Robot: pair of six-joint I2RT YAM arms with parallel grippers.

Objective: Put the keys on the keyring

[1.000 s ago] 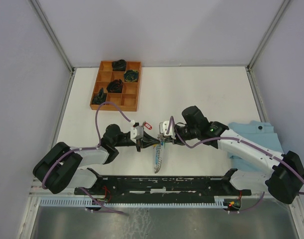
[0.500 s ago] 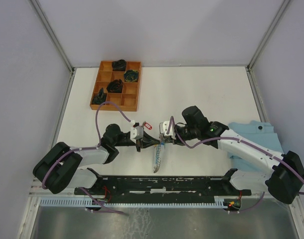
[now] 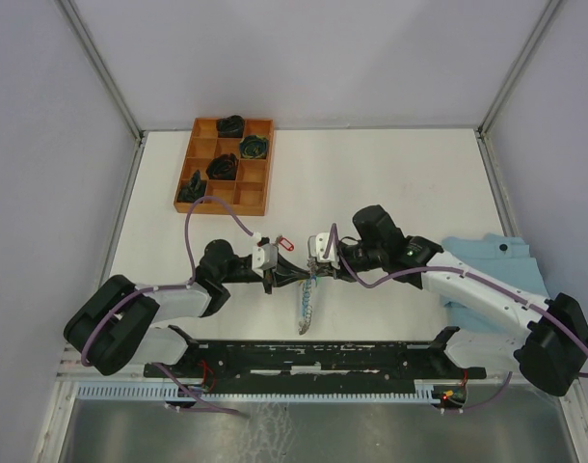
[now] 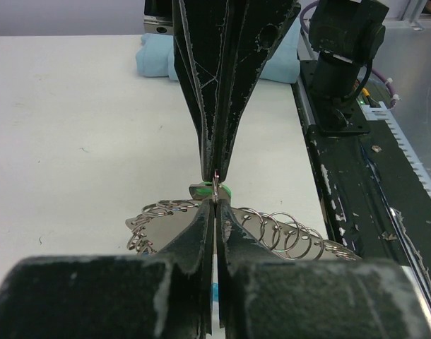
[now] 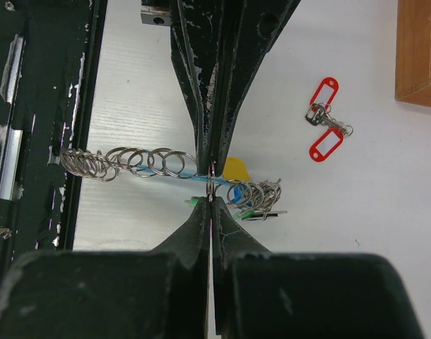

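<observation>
you are holding both arms just where they were 1 second ago: nothing is moving in the top view, and neither grip is changing. your left gripper (image 4: 214, 212) and right gripper (image 5: 210, 208) are meeting tip to tip over the table (image 3: 390, 183). each has its jaws pressed fully together, and both seem to be pinching the same small split ring (image 5: 210, 185) of the keyring (image 5: 131, 163) from opposite sides.

the keyring is hanging stretched out over the table right under the tips. its light-blue sleeve (image 5: 196, 181) is running through a row of silver rings, with a green tag (image 5: 248, 212) and a yellow tab (image 5: 237, 169) bunching at 1 end. the red-tagged keys (image 5: 326, 121), with 2 red tags, are lying loose on the table, well apart from the keyring and toward the wooden tray (image 3: 252, 193), so they are not yet going on.

since nothing is giving, i am judging that you are pausing mid-step, steadying or prying that ring, and the task is not advancing. the ring is looking thin and springy, so it is likely to slip from such narrow tips if you are pulling unevenly. whether a key is already sitting between the tips, the views are not showing.
</observation>
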